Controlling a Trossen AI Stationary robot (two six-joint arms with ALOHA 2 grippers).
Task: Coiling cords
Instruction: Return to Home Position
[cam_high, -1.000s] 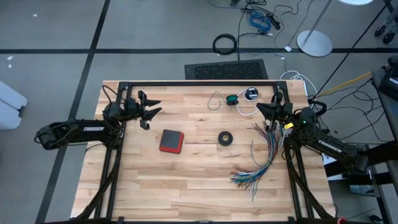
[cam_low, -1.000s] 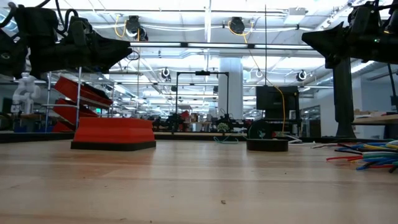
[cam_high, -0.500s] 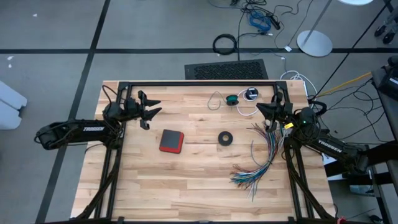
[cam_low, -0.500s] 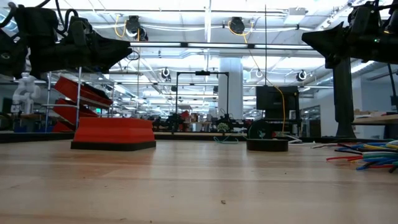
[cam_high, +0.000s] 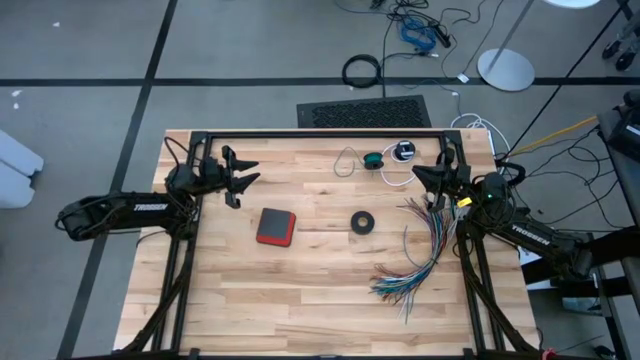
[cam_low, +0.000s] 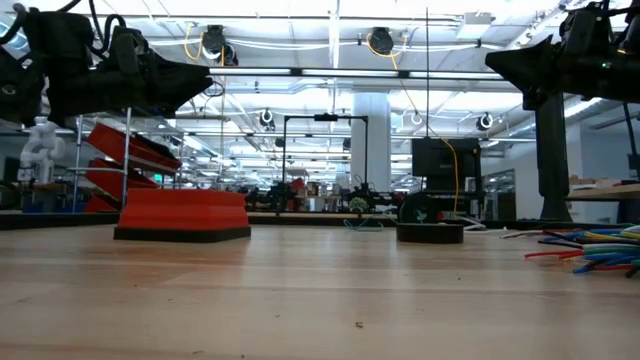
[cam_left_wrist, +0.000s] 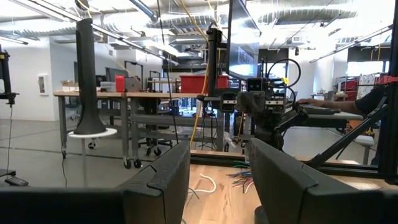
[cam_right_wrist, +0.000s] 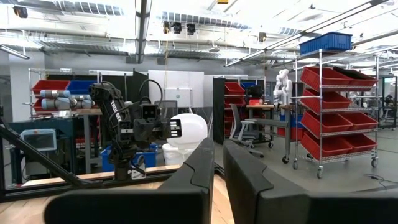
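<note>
On the table (cam_high: 300, 290), taking the black ring (cam_high: 362, 222) as our mark, we judge the main risk to lie with the right gripper (cam_high: 418, 174). It hangs beyond the ring and to its right, fingers drawn to a slit and carrying nothing. A low sweep on parking could drag the bundle of multicoloured wires (cam_high: 420, 250) fanned right of the ring, or hook the white cord (cam_high: 393, 180), whose slack loops look ready to slip off their round piece (cam_high: 404, 151). The left gripper (cam_high: 243, 172), well apart to the ring's left, is parted and empty. Both cords lie beyond the ring near the far edge: the white one just beside the right gripper, apparently not touching it, and the green cord (cam_high: 372, 159) a small coil next to it, well apart from the left gripper.
</note>
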